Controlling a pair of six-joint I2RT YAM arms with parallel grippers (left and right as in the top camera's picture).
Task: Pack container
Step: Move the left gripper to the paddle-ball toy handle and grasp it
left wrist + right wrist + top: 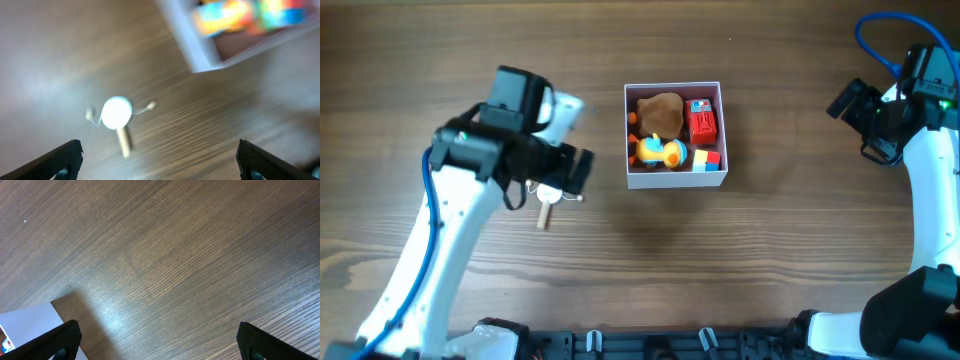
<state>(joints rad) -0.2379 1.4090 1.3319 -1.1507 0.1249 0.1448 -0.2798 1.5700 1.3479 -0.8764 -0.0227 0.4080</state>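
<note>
Left fingers (pixel 62 159) wide apart, empty, over white toy (pixel 116 112), right fingers (pixel 60 340) wide, empty

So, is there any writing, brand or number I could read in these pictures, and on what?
No text can be read anywhere.
Red block toy in the square, white-walled container: pale marks on top, too small to read.
White round-headed peg on the wooden table: no writing visible.

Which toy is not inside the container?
The white round-headed toy with a wooden stem, lying on the table by the left gripper; the other toys all sit inside the container.
</note>
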